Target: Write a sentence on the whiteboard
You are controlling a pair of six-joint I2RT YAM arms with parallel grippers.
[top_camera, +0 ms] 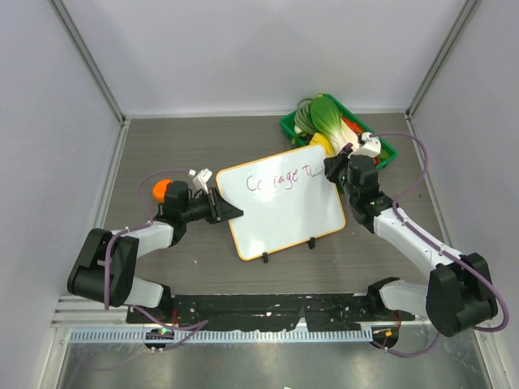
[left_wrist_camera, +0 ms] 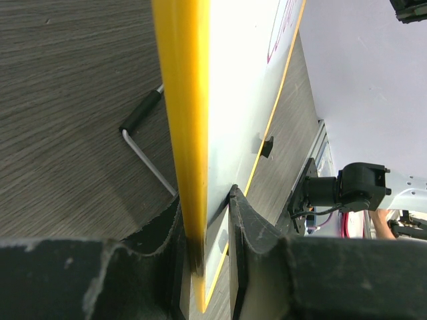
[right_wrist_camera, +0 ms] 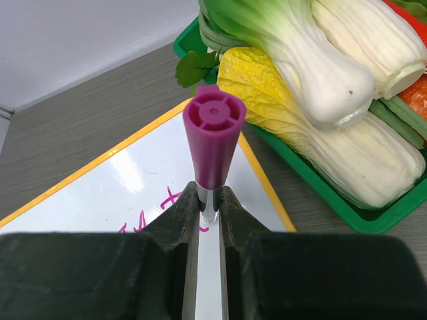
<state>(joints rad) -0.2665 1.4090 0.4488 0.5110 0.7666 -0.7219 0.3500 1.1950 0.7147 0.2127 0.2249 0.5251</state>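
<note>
The whiteboard point(top_camera: 280, 207) is clamped at its left edge by the left gripper point(left_wrist_camera: 205, 213). Its fingers are closed on the thin orange frame so that, it is judged, the board is braced against the push of the pen. In the left wrist view the frame is seen edge-on between the two pads, with the white face running away from them. Whether the board is lifted clear of the table cannot be told.

A purple marker point(right_wrist_camera: 213, 133) is gripped by the right gripper point(right_wrist_camera: 209, 200), its barrel pinched between the closed fingers and its capped rear end turned toward the wrist camera. Its tip is hidden below the fingers, so contact with the board cannot be confirmed. The sentence point(top_camera: 280, 180) is seen only in part, as "Courage t" in pink-purple strokes along the board's far edge, with the freshest letter just beside the right fingers. The lower part of the board is blank, and most of the writing is judged to remain.

The two black clips point(top_camera: 312, 242) are set on the near edge, well apart from both grippers. A green tray point(right_wrist_camera: 333, 193) of bok choy point(right_wrist_camera: 293, 53) and napa cabbage point(right_wrist_camera: 293, 120) is placed just beyond the board's far right corner, close enough for the right arm's strokes to be crowded.
</note>
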